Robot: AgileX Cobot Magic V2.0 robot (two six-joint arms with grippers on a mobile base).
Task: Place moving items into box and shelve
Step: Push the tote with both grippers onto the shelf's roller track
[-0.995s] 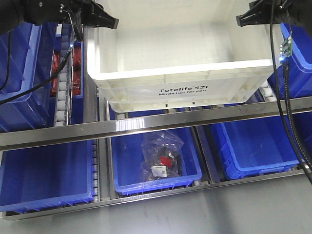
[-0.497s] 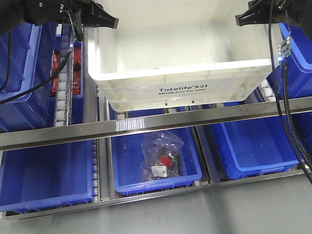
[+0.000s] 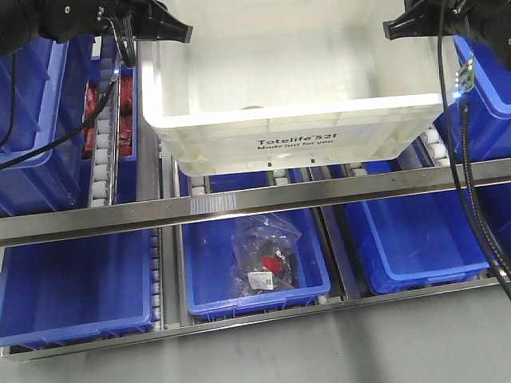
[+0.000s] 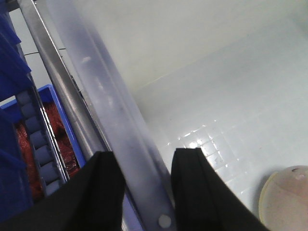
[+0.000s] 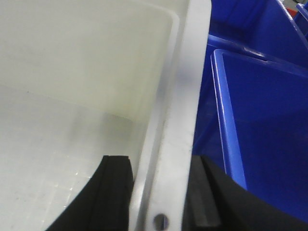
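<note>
Sliding the box (image 3: 295, 120) level onto the upper shelf rollers, both arms pushing at an even pace so neither end swings ahead. Best done by keeping the two grips at matching height on the thick side rims, watching that the front lip clears the steel shelf rail (image 3: 255, 203) and that the base sits squarely on the roller tracks (image 3: 101, 159) rather than riding up on one side. Risk, as a judgement: uneven push could skew the box against the blue plastic bins (image 3: 28, 128) flanking it.

Left gripper (image 4: 144, 185) straddling the box's left rim, one dark finger outside, one inside, pinching that rim between them. Right gripper (image 5: 161, 192) doing the same on the right rim, inner finger against the white wall, outer finger over the blue side, clamped on the rim. From the front view, both grippers at the far upper corners of the box, well apart, one at each side.

Inside the box, one pale cream-yellow ball (image 4: 286, 197) resting on the gridded floor, near the left gripper's inner finger but not touching it. A faint brownish round shape (image 3: 254, 107) just above the front wall in the front view, too dim to name with confidence. Below, on the lower shelf, a clear crinkled bag (image 3: 265, 259) with red contents lying in a blue bin, apart from the work.
</note>
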